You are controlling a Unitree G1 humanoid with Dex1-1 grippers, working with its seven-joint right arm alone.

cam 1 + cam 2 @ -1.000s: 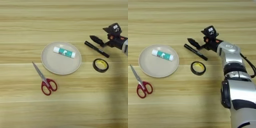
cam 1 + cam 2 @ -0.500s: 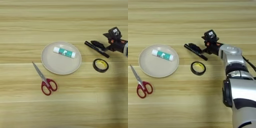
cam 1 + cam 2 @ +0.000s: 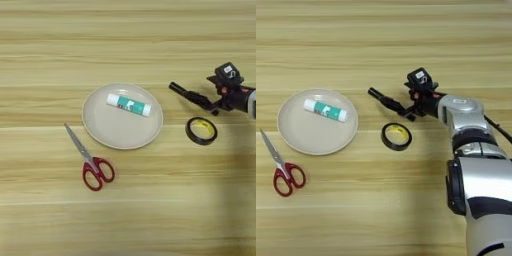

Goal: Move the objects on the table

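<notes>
Your right eye view gives you the whole silver forearm (image 3: pixel 463 112) running up from the bottom right edge, jointed and glossy, while your left eye view cuts it off and shows only the black gripper (image 3: pixel 220 100) at the right edge of the surface (image 3: pixel 125 35). You cannot tell from either view whether the fingers are open or closed; they are over a slim black marker (image 3: pixel 390 103), which lies slanted on the surface, and contact cannot be made out. Your left eye view shows all of the red-handled scissors (image 3: pixel 90 160), metal blades pointing up and left; in your right eye view they sit hard against the left edge. The round, shallow beige plate (image 3: pixel 97 127), matte with a low raised rim, rests left of the middle of the surface, and the glue stick (image 3: pixel 129 104), a small white cylinder with a teal label, lies on its side inside the plate toward its far rim. A black ring of tape (image 3: pixel 396 136) with a yellow inner face lies flat just below the marker, between plate and arm. The surface is pale wood with horizontal plank grain.
</notes>
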